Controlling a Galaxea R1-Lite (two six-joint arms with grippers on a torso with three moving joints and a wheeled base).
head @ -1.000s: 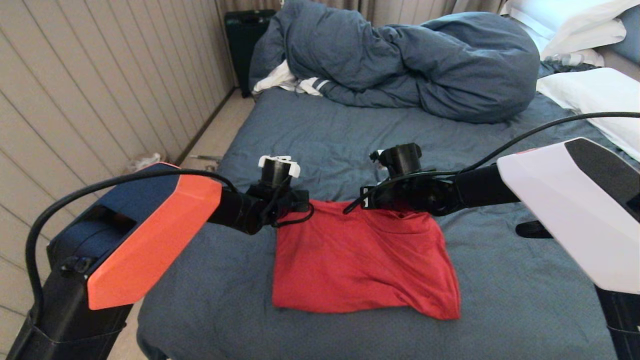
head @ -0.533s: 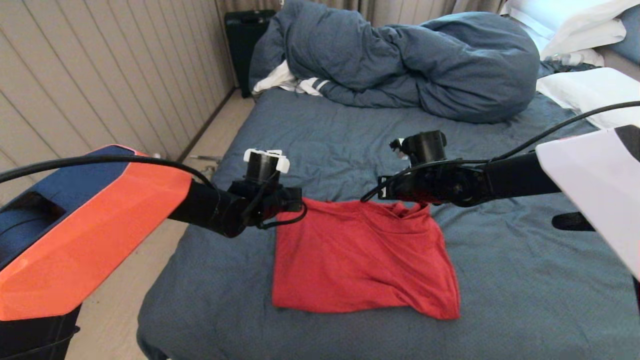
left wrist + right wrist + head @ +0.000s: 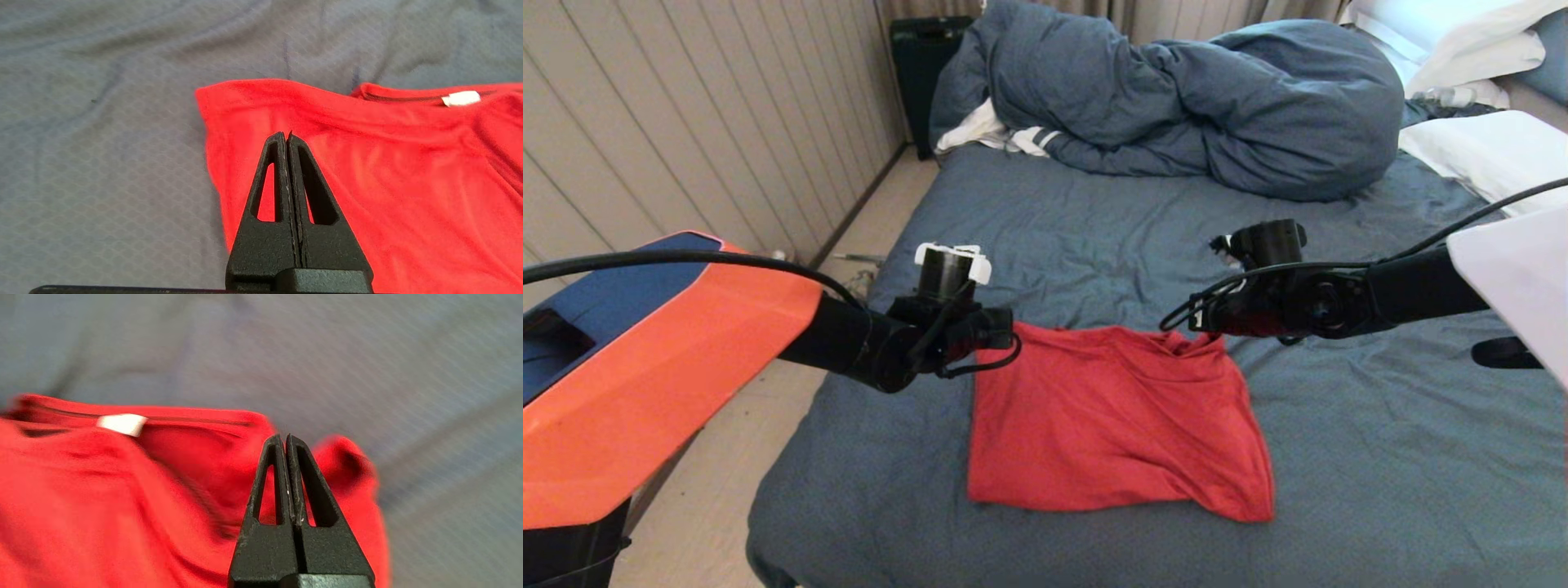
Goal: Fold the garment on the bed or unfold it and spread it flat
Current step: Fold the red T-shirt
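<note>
Bed (image 3: pixel 1045 237) with wrinkled sheet beside panelled wall (image 3: pixel 686 122).

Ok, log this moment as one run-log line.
garment: folded, lying on bed | left gripper: shut, empty, above garment's far left corner | right gripper: shut, empty, above far right corner

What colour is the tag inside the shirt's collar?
White. The tag sits at the red shirt's neckline, clearest in the left wrist view.

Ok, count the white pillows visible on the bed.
2 that show: one pillow lies at the bed's right edge beside the duvet, another at the far right corner. More may be hidden beyond the frame.
</note>
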